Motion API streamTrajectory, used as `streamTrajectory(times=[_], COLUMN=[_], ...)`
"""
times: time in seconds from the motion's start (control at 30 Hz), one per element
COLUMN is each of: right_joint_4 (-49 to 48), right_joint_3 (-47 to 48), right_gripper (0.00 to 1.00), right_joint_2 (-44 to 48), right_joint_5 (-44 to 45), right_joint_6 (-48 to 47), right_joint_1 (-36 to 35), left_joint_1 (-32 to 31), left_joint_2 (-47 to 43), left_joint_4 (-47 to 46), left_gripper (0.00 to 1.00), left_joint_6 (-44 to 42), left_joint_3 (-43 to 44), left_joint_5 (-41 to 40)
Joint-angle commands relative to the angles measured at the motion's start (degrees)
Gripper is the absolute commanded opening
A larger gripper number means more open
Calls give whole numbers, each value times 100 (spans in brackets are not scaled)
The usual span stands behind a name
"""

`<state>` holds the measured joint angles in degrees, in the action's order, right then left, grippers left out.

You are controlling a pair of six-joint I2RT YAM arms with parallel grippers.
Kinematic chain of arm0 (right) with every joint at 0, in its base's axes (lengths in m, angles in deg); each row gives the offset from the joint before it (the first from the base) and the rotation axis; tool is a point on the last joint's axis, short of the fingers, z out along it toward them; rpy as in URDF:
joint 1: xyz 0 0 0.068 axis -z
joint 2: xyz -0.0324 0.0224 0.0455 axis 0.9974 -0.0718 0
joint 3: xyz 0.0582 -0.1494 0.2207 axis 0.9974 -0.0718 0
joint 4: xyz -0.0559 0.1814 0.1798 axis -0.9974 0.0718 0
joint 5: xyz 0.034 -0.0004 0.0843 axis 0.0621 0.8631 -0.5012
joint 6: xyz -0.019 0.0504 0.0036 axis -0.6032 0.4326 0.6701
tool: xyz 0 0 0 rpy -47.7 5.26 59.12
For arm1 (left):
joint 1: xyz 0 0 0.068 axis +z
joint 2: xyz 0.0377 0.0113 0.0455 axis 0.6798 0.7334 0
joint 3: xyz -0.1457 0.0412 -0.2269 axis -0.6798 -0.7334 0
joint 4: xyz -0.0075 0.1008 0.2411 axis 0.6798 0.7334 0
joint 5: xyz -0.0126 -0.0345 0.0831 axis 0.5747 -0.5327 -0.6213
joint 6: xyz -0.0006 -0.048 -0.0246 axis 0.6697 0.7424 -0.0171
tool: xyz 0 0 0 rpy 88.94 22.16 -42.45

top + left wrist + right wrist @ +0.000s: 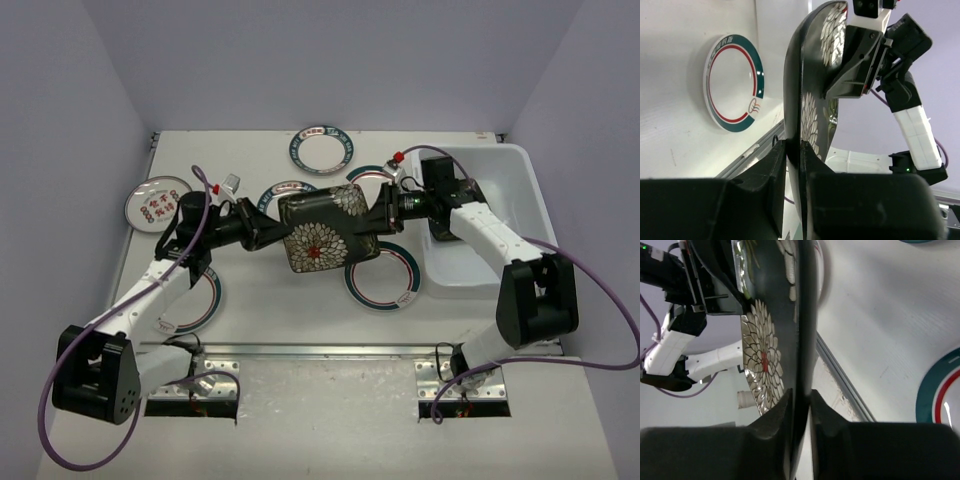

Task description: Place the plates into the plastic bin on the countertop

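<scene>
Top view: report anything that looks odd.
The black floral plate is clamped at opposite edges by both the left gripper and the right gripper, lifted off the countertop. Nothing looks spilled or broken.

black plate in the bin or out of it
Out. The black plate hangs left of the bin, over the countertop, with the left gripper and right gripper each shut on an opposite edge.

Plates partly hidden
The black floral plate [320, 232] covers part of one teal-rimmed plate [283, 188]; the left arm [150, 295] hides part of a second teal-rimmed plate [212, 302]; the right wrist view's edge cuts a teal rim [937, 400].
</scene>
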<state>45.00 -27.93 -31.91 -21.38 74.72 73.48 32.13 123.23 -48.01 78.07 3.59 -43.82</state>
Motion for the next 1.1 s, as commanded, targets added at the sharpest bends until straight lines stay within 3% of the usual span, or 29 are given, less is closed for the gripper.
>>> streamTrajectory(times=[0.0, 0.03, 0.07, 0.1, 0.17, 0.2, 0.3, 0.37, 0.43, 0.57, 0.73, 0.87, 1.07], right_joint_4=[-867, -880, -880, -878, -878, -878, -872, -862, -815, -669, -518, -601, -914], right_joint_3=[87, 94, 74, 43, -113, -232, -542, -787, -1069, -1388, -1911, -1998, -1958], right_gripper=[0, 0, 0, 0, 0, 0, 0, 0, 0, 0, 0, 0, 0], right_joint_2=[209, 229, 297, 382, 625, 789, 1361, 1783, 2285, 2994, 3379, 3080, 2485], right_joint_5=[-119, -57, 108, 305, 703, 1100, 1899, 2411, 2945, 4369, 6577, 7278, 7424], right_joint_6=[526, 557, 623, 687, 961, 1201, 1877, 2330, 2771, 3267, 4018, 4202, 4160], right_joint_1=[-96, -96, -90, -69, 52, 158, 863, 1326, 1962, 2544, 2585, 2602, 2602], left_joint_1=[-46, -46, -46, -46, -38, -38, 62, 144, 309, 332, 332, 332, 332], left_joint_2=[-72, -48, -3, 30, 60, 83, 156, 134, 1, -127, -336, -355, -340], left_joint_4=[-1074, -1067, -945, -498, 874, 1758, 3536, 4160, 4224, 4059, 3837, 3828, 3855], left_gripper=[0, 0, 7, 28, 84, 100, 100, 100, 100, 100, 100, 100, 100], left_joint_6=[191, 156, -1, -189, -1079, -1717, -2339, -2516, -2656, -2867, -2987, -3079, -3220], left_joint_3=[585, 629, 775, 922, 1457, 1823, 2749, 2888, 2755, 2300, 1845, 1648, 1487], left_joint_5=[745, 767, 784, 734, 158, -359, -2660, -3286, -3318, -3106, -3122, -2929, -2767])
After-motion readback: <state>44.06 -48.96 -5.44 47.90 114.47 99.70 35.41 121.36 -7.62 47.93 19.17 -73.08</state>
